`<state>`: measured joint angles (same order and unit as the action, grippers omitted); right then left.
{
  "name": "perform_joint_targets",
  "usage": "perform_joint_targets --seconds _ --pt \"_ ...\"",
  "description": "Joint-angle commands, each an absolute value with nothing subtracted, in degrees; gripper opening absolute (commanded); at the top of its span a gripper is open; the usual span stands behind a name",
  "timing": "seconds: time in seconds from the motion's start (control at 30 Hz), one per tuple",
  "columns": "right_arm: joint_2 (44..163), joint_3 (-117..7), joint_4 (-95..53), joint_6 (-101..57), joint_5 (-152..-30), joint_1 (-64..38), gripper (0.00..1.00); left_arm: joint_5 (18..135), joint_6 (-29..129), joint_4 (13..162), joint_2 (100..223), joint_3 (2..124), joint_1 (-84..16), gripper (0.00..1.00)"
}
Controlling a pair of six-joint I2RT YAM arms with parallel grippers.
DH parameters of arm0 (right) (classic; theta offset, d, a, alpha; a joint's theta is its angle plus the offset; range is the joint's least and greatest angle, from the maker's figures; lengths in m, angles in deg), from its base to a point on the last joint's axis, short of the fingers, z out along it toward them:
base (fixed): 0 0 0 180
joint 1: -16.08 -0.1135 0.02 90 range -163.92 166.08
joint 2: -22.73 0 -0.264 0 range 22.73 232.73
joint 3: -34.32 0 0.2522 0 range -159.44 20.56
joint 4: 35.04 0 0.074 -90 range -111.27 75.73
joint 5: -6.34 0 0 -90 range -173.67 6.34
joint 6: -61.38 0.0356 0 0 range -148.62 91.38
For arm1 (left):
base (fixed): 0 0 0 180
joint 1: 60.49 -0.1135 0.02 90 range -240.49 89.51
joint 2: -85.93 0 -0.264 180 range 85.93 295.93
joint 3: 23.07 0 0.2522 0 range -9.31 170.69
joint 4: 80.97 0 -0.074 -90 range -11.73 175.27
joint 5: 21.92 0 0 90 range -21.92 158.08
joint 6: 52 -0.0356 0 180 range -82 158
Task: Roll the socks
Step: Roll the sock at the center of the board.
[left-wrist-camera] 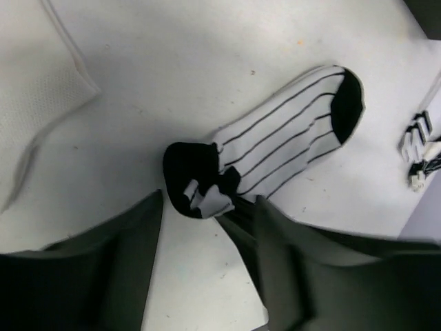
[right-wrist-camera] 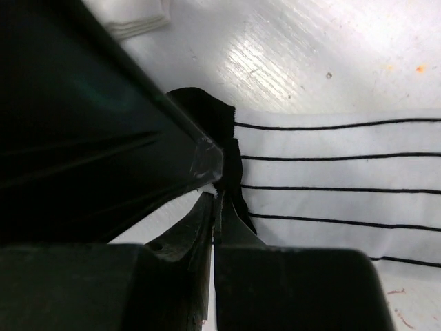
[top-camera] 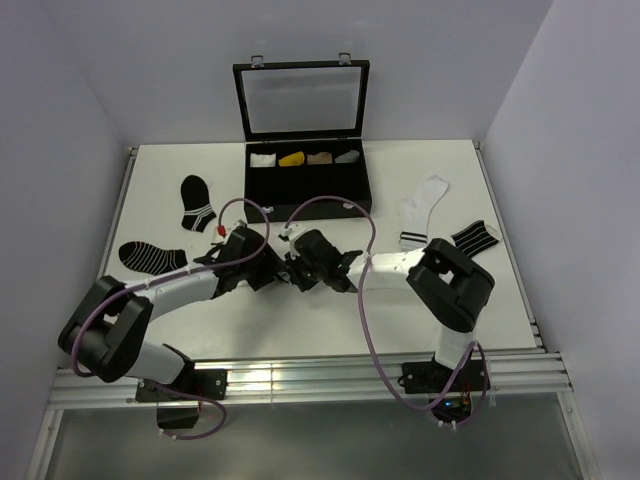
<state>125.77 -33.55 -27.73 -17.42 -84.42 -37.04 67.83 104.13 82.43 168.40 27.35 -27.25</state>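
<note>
White table (top-camera: 300, 325), centre: thin-lined white ankle sock (left-wrist-camera: 282, 141) lies flat; right gripper (right-wrist-camera: 219, 189) pinched shut on its folded black end; left gripper (left-wrist-camera: 207, 203) part-open, empty. Risk: shallow pinch slips, fold springs back.

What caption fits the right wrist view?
Right end effector shut on the black end of the striped sock on the table.
</note>
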Motion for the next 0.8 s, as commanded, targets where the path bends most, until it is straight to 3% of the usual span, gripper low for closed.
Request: perform_joint_targets --seconds 0.0,0.07,0.17,0.47,0.77 --pt "124.24 -30.51 -26.54 -14.21 -96.55 -33.50 0.00 65.44 105.50 83.94 163.90 26.02 -26.91 0.64" --pt "124.24 -29.81 -28.48 -12.02 -100.43 -31.12 0.00 64.83 105.67 84.65 162.83 24.89 -26.91 0.73" --pt "124.77 -27.96 -32.25 -8.60 -108.78 -27.26 0.00 64.91 105.59 87.28 162.04 23.74 -26.82 0.77" --pt "130.30 -25.67 -40.78 0.63 -123.72 -20.05 0.00 67.46 106.55 92.47 166.07 22.68 -26.12 0.75" --pt "133.73 -26.90 -40.61 2.32 -125.94 -17.58 0.00 67.37 106.29 94.14 169.86 24.35 -24.72 0.74"
